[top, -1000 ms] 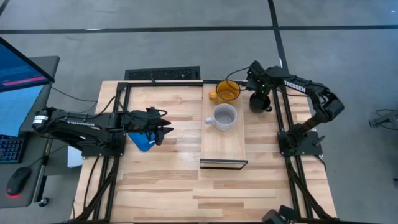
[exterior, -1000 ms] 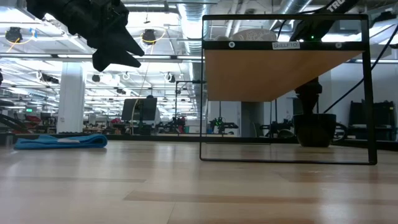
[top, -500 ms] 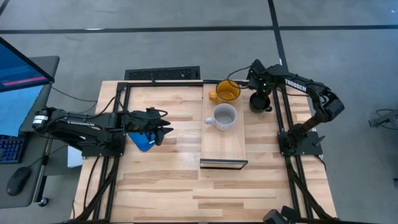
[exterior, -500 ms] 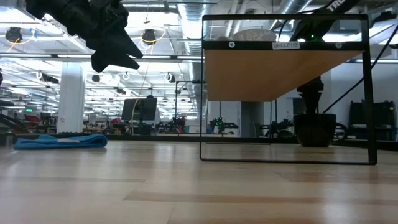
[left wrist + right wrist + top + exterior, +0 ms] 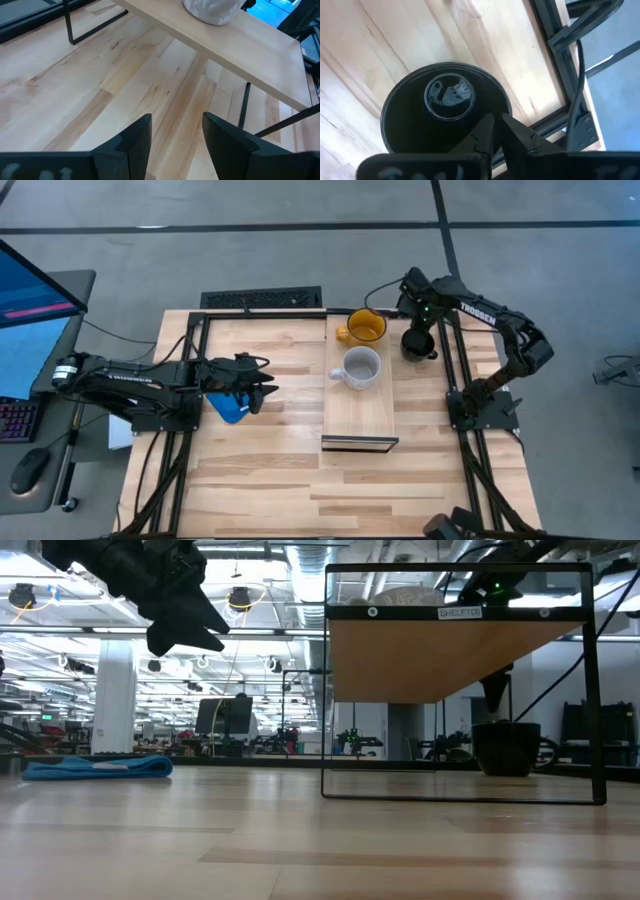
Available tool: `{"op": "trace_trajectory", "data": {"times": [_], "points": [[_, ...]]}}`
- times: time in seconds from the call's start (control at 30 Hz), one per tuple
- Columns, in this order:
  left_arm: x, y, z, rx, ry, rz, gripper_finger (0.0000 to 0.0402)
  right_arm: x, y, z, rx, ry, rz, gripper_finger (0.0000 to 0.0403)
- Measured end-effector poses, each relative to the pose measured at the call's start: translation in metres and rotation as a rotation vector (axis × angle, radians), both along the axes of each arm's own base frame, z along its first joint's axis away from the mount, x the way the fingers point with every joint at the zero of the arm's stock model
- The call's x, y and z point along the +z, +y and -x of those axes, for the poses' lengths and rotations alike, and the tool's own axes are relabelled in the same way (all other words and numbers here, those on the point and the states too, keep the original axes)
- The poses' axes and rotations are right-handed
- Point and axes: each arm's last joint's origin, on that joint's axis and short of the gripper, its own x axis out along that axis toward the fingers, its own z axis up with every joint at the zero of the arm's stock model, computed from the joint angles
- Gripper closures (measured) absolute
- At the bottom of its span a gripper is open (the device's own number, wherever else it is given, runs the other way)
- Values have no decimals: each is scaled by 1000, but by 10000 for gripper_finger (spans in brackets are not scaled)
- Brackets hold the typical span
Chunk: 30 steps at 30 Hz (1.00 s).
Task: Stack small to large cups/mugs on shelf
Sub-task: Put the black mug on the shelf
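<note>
The glossy black mug [image 5: 419, 345] stands upright on the table, right of the shelf [image 5: 360, 412], and also shows in the low view [image 5: 507, 748]. My right gripper [image 5: 494, 120] hangs just above its rim [image 5: 445, 67], fingers shut and pointing down; in the low view [image 5: 496, 695] a gap shows between it and the mug. The yellow-orange mug [image 5: 365, 327] and the light grey mug [image 5: 360, 368] stand on the shelf's far half. My left gripper [image 5: 175, 135] hovers open and empty over the table's left half [image 5: 255, 385].
A blue cloth [image 5: 228, 409] lies on the table under the left arm. The shelf's dark frame legs [image 5: 597, 690] stand close to the black mug. The arms' dark rails [image 5: 455, 365] run along both table sides. The shelf's near half is bare wood.
My right gripper has risen out of the black mug's mouth and now hangs just above it. The mug has stayed upright on the table where it was.
</note>
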Motion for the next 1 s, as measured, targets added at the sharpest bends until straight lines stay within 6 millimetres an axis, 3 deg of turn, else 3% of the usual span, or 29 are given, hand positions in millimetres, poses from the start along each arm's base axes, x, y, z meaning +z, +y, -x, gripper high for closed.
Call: {"op": "trace_trajectory", "data": {"times": [0.23, 0.77, 1.0], "points": [[0, 0, 0, 0, 0, 0, 235, 2, 0, -3, 54, -2, 9, 322], [0, 0, 0, 0, 6, -1, 235, 2, -2, -5, 53, -22, 38, 180], [-3, 0, 2, 5, 43, -4, 235, 3, -4, -6, 53, -35, 55, 163]]}}
